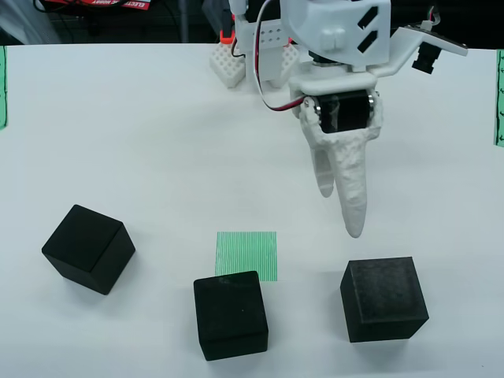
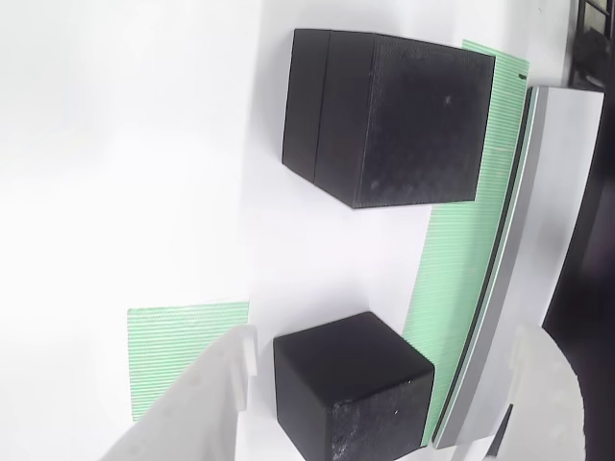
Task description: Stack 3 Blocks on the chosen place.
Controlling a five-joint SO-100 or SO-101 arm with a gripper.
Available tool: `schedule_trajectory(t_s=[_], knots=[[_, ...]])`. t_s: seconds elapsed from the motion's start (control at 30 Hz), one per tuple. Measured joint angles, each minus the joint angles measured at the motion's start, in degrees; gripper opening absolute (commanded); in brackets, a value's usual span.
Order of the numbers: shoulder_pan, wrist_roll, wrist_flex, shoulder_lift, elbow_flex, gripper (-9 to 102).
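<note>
Three black blocks sit on the white table: one at the left [image 1: 87, 248], one in the middle [image 1: 230, 315], one at the right [image 1: 383, 298]. The chosen place, a green striped square [image 1: 246, 254], lies flat just behind the middle block, whose top corner overlaps it in this view. My white gripper [image 1: 340, 213] hangs above the table, behind the right block and right of the square, touching nothing. In the wrist view the gripper [image 2: 384, 351] is open. One block [image 2: 351, 384] shows below and between its fingers, a second block [image 2: 389, 120] further off, and the green square [image 2: 187, 355] beside the left finger [image 2: 207, 399].
Long narrow green strips run along the table's left edge [image 1: 2, 87] and right edge [image 1: 499, 98]. Another strip [image 2: 461, 259] lies beside the two blocks in the wrist view. White breadboards [image 1: 232, 64] and the arm's base stand at the back.
</note>
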Motion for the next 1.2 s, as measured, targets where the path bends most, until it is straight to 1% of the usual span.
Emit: schedule_trajectory(t_s=[0.23, 0.37, 0.7, 1.2], knots=[[-1.32, 0.00, 7.73, -13.27, -15.64, 32], [-1.32, 0.00, 9.67, -18.54, -21.71, 33], [-1.32, 0.00, 9.14, -29.62, -28.30, 33], [-3.25, 0.00, 6.15, -37.44, -35.60, 33]])
